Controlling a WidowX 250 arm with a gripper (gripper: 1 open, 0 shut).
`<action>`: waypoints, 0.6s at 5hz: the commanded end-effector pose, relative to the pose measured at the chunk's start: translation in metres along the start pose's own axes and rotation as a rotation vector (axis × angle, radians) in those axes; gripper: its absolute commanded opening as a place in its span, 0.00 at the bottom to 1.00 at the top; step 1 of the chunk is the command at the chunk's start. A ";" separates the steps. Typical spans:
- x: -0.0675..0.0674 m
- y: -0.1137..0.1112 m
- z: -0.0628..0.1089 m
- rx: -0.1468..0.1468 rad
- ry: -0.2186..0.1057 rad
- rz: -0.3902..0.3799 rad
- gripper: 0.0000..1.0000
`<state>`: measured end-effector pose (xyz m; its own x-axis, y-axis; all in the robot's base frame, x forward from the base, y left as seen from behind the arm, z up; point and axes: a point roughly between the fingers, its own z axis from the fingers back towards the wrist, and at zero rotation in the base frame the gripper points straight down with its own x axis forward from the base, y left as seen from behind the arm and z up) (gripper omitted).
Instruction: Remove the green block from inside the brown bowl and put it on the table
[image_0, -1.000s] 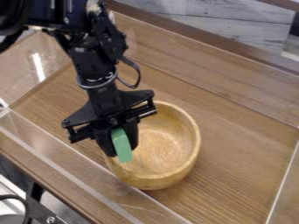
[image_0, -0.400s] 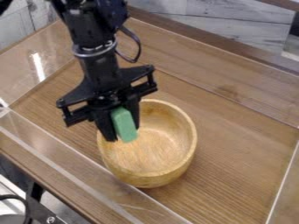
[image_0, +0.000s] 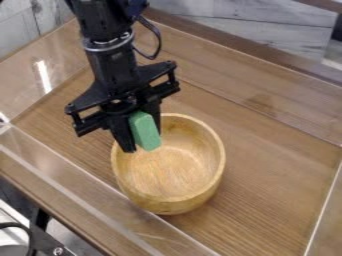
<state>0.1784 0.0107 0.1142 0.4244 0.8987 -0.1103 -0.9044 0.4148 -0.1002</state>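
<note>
Jaws of the black gripper (image_0: 132, 128) pinch the green block (image_0: 144, 131) upright above the brown bowl's (image_0: 171, 188) far-left side, presumably so it clears the rim before being set on the wooden table (image_0: 267, 180).

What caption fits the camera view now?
End effector gripping the green block above the brown bowl, over the wooden table.

Matte green block (image_0: 144, 131), light-brown bowl (image_0: 171, 172), wood-grained brown table (image_0: 267, 185)
</note>
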 end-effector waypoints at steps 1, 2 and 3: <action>0.007 -0.001 0.009 -0.027 -0.023 0.038 0.00; 0.012 -0.003 0.011 -0.018 -0.024 0.073 0.00; 0.015 -0.005 0.011 -0.016 -0.027 0.101 0.00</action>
<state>0.1823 0.0206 0.1153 0.3277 0.9376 -0.1160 -0.9442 0.3209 -0.0739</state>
